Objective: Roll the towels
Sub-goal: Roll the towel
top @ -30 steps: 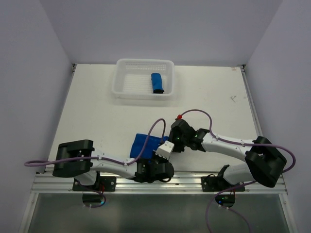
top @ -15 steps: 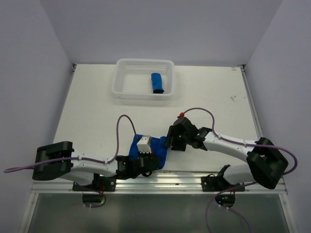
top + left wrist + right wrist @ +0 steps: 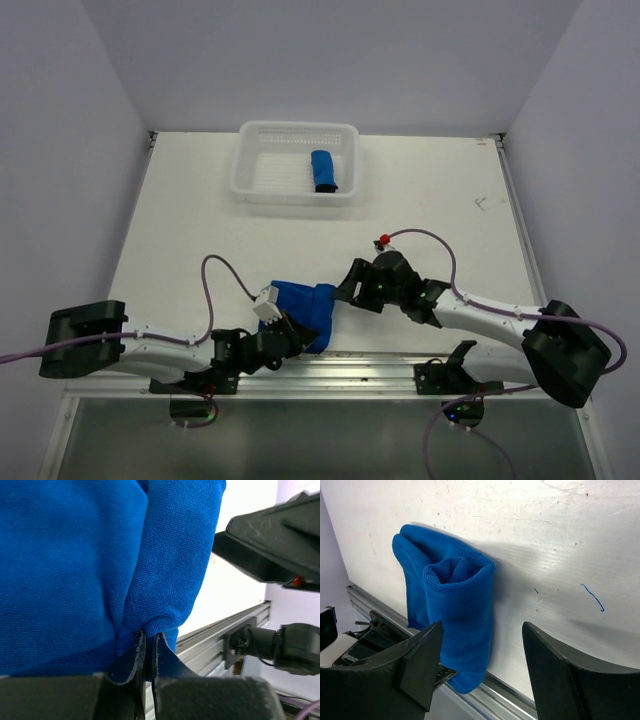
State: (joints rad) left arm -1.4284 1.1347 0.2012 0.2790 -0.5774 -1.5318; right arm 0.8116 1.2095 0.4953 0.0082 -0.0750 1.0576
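- My left claw (image 3: 148,647) is pinched tight on a fold of the blue towel (image 3: 305,310). The cloth bunches up just above the tips.
- My right claw (image 3: 482,627) stands wide and grips nothing. The towel's rolled end faces it, in line with the gap between the jaws.
- This towel lies at the near edge of the table (image 3: 430,200), just beside the metal rail (image 3: 380,365). It is loosely rolled, with a slacker fold alongside the roll.
- From above, my two claws flank it: the left one at its near edge, the right one at its right end.
- The second towel (image 3: 322,171) is a tight roll inside the white basket (image 3: 250,185) at the far side of the table. It sits toward the basket's right wall, well apart from both claws.
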